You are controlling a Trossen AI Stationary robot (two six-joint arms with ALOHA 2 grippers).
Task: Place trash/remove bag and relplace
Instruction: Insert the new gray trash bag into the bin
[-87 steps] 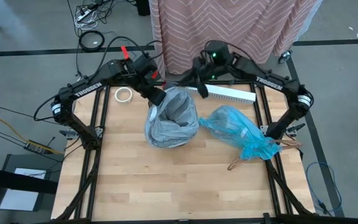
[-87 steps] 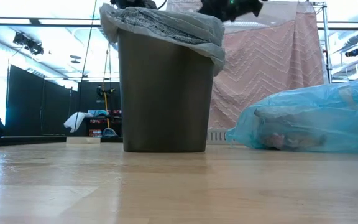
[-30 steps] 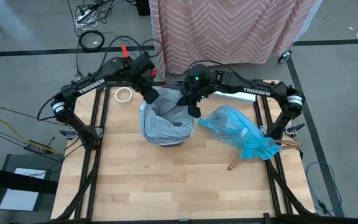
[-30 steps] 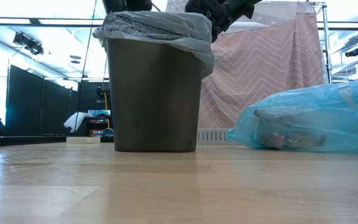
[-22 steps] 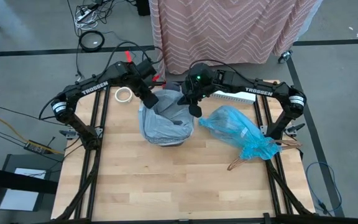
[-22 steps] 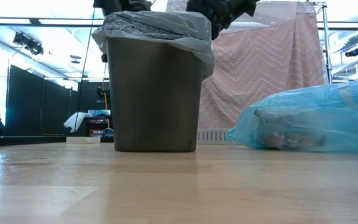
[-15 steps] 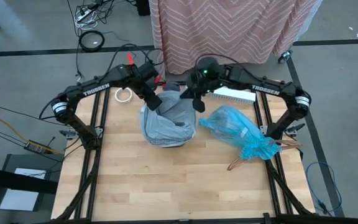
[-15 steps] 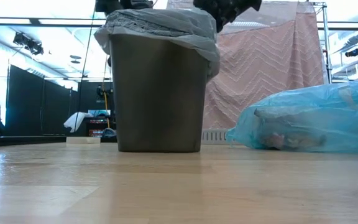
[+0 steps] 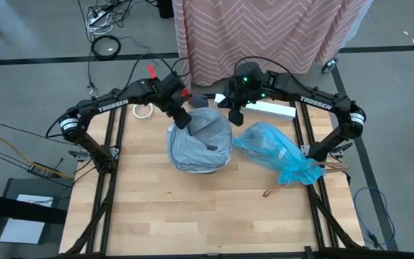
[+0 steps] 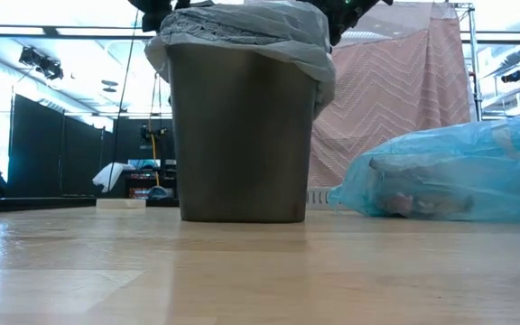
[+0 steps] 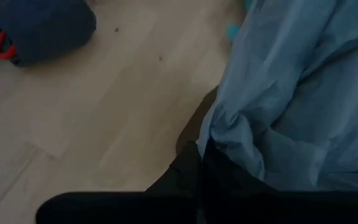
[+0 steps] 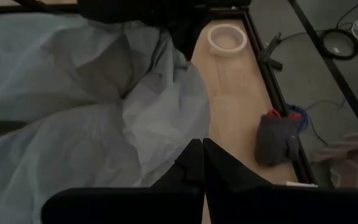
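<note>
Both arms read "TROSSEN". The left gripper [image 9: 183,119] pinches the grey liner [image 9: 201,142] at the bin's [image 10: 240,135] rim; the right gripper [image 9: 234,115], pressed together, holds nothing. The blue bag [image 9: 277,152] lies beside the bin, scraps faintly visible inside.

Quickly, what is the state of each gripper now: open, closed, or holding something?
Left gripper: shut on the grey bag at the bin's rim.
Right gripper: shut, holding nothing visible.

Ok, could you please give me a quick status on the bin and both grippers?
Left gripper shut on grey liner at bin's rim. Right gripper shut, at rim's opposite side. Blue bag lies full on table. Nothing in the way.
</note>
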